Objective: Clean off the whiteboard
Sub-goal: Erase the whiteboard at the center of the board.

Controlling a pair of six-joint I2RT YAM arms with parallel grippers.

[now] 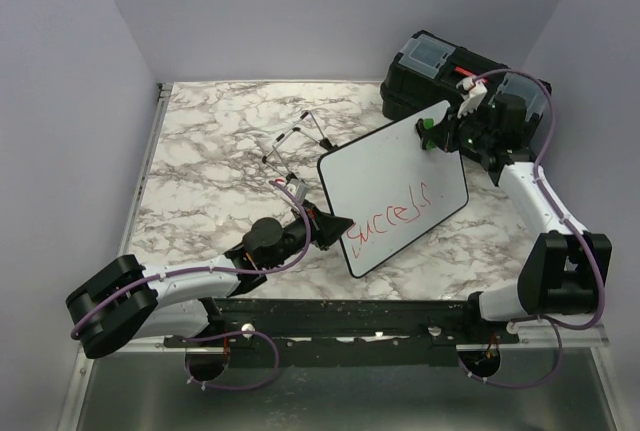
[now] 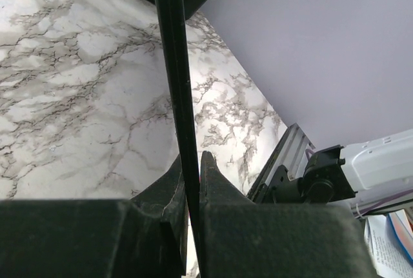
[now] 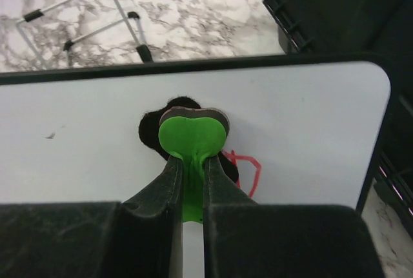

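The white and grey marble-patterned table (image 1: pixel 200 151) fills most of the top view, with plain lilac walls around it. Over its right half is the large flat white whiteboard with a thin black rim and rounded corners (image 1: pixel 385 176). It is held slanted between the two arms, one corner towards the near edge and the opposite corner towards the far right. I cannot tell if it touches the table.

Just behind its far right corner stands a black plastic box with a clear window in the lid (image 1: pixel 430 76), and the wrist of the right arm is in front of this box. In the right wrist view the box's dark wall is close beside the board's right edge.

The left gripper (image 1: pixel 325 226) grips the middle of the left edge of the board. In its own camera both fingers (image 2: pixel 213 181) are pressed onto the black rim, which is seen edge-on.

The thin black wire easel stand (image 3: pixel 103 28) lies on the table just beyond the far left edge of the board, apart from it.

The right gripper (image 1: pixel 432 136) is clamped on a small green heart-shaped eraser handle with a dark pad under it (image 3: pixel 192 136), and the pad lies against the white surface near the far edge.

Red handwriting (image 1: pixel 390 219) runs along the near part of the board, well apart from the eraser, and one small red stroke (image 3: pixel 248 168) is just beside the pad.
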